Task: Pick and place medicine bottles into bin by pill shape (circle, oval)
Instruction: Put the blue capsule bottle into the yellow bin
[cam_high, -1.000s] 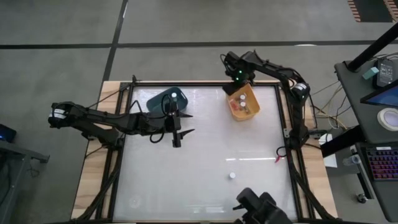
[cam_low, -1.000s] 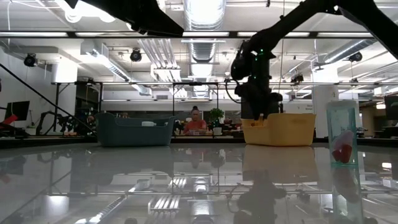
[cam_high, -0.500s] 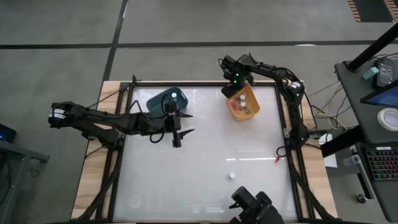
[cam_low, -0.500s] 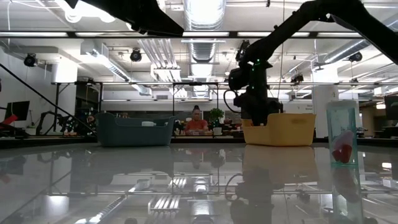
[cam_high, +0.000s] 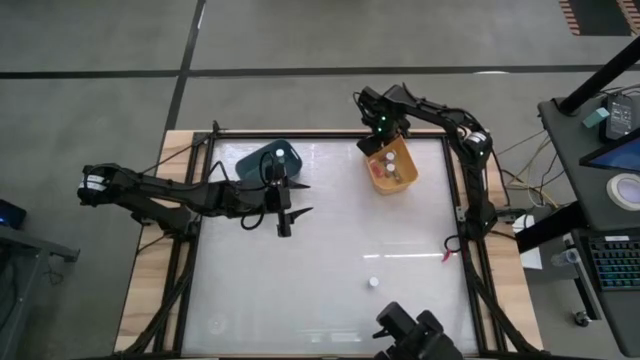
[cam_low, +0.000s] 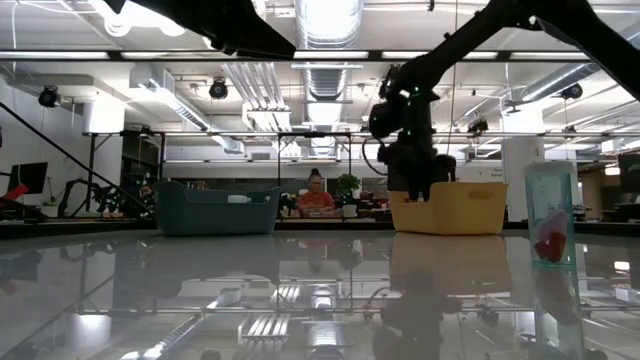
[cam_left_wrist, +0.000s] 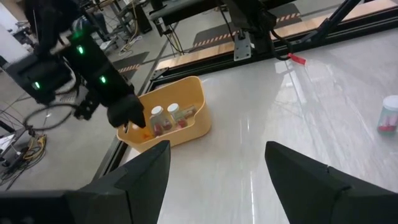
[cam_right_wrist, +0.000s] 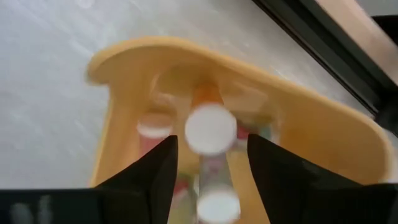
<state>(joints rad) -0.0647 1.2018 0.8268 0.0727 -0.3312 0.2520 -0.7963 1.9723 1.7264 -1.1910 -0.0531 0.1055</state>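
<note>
My right gripper (cam_high: 376, 146) points down over the far left corner of the yellow bin (cam_high: 392, 170), fingers open. In the right wrist view a medicine bottle (cam_right_wrist: 210, 129) with a white cap shows blurred between the two fingers (cam_right_wrist: 155, 168), apart from both, above the bottles that stand in the bin. One medicine bottle (cam_high: 373, 283) stands alone on the table near its front edge. The teal bin (cam_high: 266, 160) at the far left holds a white-capped bottle (cam_high: 281, 154). My left gripper (cam_high: 305, 197) hangs open beside the teal bin, over the table's middle left.
A small red scrap (cam_high: 446, 257) lies near the table's right edge. The dark frame rail (cam_high: 456, 180) runs close behind and beside the yellow bin. White tabletop lies between the two bins and toward the near edge.
My right arm has shifted slightly while its gripper stays over the yellow bin's far left corner. My left arm and the lone bottle on the table have kept still.
</note>
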